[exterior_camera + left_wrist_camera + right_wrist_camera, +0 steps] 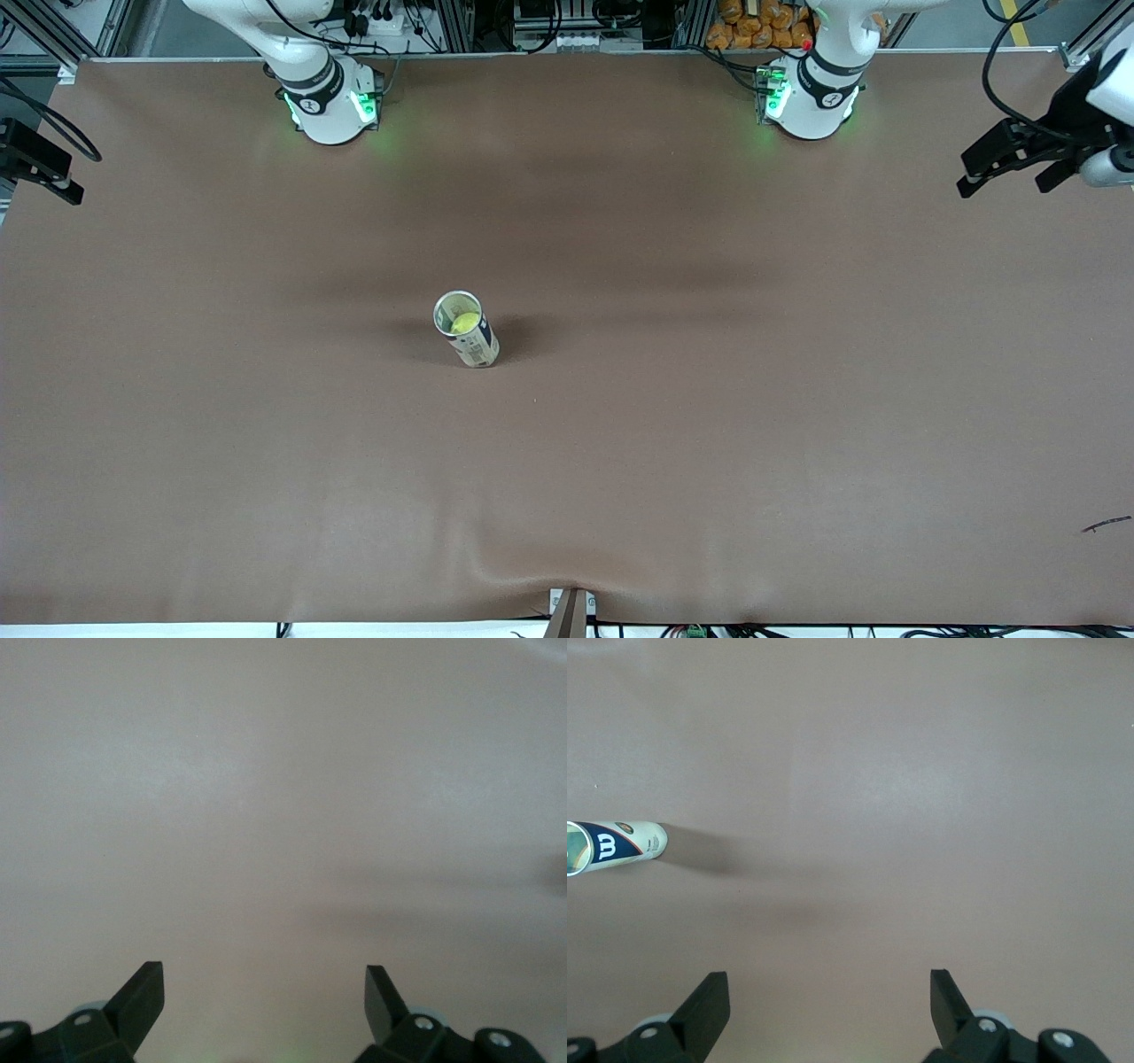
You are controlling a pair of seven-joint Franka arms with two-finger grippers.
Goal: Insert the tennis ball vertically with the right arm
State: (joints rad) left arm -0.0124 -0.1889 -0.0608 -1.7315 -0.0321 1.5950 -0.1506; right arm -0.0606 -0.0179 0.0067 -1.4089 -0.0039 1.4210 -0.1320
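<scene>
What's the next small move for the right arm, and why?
Probably none beyond parking it: the tennis ball already sits inside the upright can, and the right gripper is open and empty over the table toward its own end. The left gripper, also open, waits.

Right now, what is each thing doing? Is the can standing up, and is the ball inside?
Can: standing upright on the table, top open.
Ball: inside the can, seen through the open top.
Right gripper: open, empty, up over bare table.
Left gripper: open, empty, over bare table, waiting.
</scene>
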